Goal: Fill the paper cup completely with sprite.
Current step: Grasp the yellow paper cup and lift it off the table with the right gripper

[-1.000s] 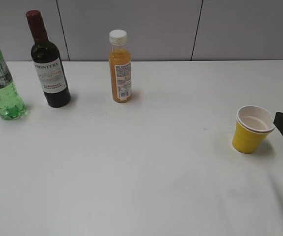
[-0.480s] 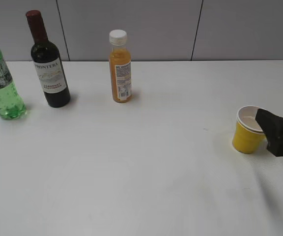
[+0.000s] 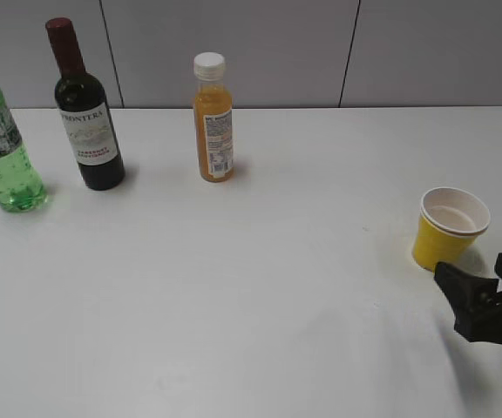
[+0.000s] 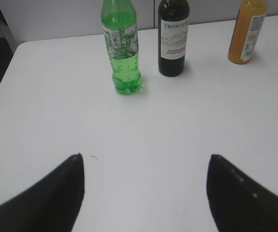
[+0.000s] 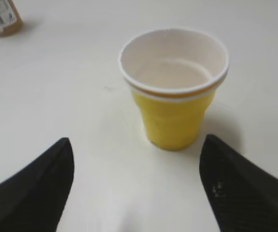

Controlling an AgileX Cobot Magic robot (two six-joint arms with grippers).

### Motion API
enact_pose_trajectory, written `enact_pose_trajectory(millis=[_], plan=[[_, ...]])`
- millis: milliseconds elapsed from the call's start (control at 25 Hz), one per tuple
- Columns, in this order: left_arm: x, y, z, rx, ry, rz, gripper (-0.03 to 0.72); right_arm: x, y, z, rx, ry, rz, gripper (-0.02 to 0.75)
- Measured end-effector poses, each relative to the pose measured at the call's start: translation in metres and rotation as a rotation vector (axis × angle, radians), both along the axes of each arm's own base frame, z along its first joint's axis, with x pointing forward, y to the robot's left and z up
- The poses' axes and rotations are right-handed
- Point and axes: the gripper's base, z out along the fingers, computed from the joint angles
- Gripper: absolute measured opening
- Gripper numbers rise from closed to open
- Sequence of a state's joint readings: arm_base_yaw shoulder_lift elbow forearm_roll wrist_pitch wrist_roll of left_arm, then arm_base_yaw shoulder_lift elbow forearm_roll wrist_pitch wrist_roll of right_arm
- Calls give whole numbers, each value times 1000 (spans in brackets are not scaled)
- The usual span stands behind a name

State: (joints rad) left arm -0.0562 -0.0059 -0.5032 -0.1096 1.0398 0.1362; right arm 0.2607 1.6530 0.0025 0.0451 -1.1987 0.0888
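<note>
The yellow paper cup (image 3: 447, 228) stands upright and empty at the right of the white table; it also shows in the right wrist view (image 5: 173, 84). My right gripper (image 3: 482, 292) is open, just in front of the cup and apart from it; in the right wrist view (image 5: 136, 145) the cup sits beyond the fingertips. The green sprite bottle (image 3: 0, 152) stands at the far left; it also shows in the left wrist view (image 4: 121, 46). My left gripper (image 4: 146, 157) is open and empty, well short of the bottle. It is out of the exterior view.
A dark wine bottle (image 3: 87, 113) stands right of the sprite, also in the left wrist view (image 4: 173, 36). An orange juice bottle (image 3: 213, 117) stands at the back middle, also in the left wrist view (image 4: 246, 31). A grey wall backs the table (image 3: 260, 305).
My right gripper has come in from the right edge and moved down toward the front, from beside the cup to just in front of it. The cup and bottles have not moved.
</note>
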Motion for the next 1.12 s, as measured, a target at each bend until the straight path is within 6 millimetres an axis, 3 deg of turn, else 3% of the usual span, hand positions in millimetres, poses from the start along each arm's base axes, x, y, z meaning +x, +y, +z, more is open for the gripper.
enact_pose_trajectory(millis=[200, 600, 1120], plan=[[0, 0, 0, 0, 0, 0, 601, -1, 0, -14, -21, 82, 1, 642], [0, 0, 0, 0, 0, 0, 592, 13, 3, -23, -18, 101, -16, 647], [0, 0, 0, 0, 0, 0, 592, 44, 7, -39, 3, 107, -73, 647]])
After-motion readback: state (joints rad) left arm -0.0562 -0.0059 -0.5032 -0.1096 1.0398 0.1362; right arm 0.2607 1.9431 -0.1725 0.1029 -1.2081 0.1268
